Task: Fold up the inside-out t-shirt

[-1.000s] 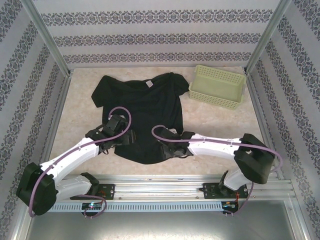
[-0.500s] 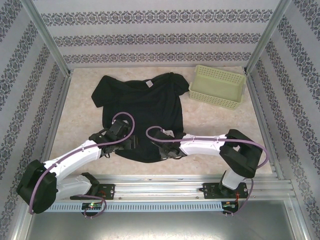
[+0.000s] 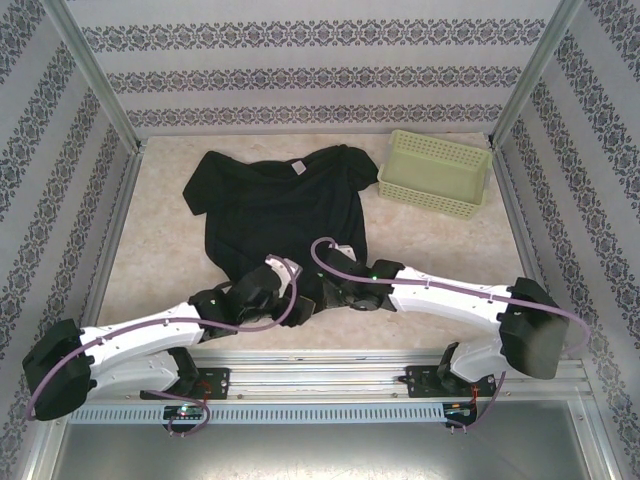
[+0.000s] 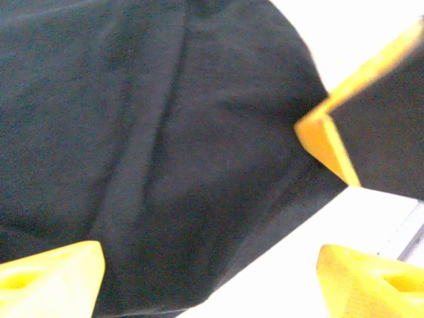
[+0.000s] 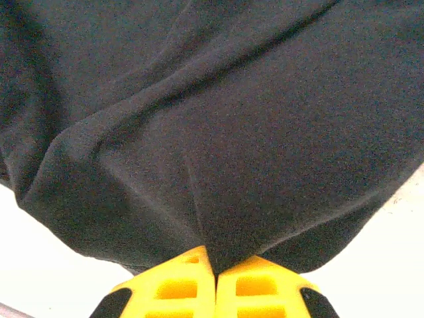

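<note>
Garment: the plain black soft-fabric short-sleeved t-shirt [image 3: 280,215] is spread on the pale speckled tabletop [image 3: 160,250], with the collar and small white tag [image 3: 297,168] to the far side and the hem at the near edge by the arms
Right tool: the right tool [image 5: 215,281] is pressed together on a pinch of the hem
Left tool: the left tool [image 4: 212,278] is spread wide over the hem just beside it, and nothing is pinched
Risk: a single layer may be all that is caught, so the hem could be pulled askew; a clash is judged possible with the tools so near each other
Room: bare tabletop is left on both sides; the pale green perforated plastic basket [image 3: 430,195] sits just beside the far right sleeve
</note>
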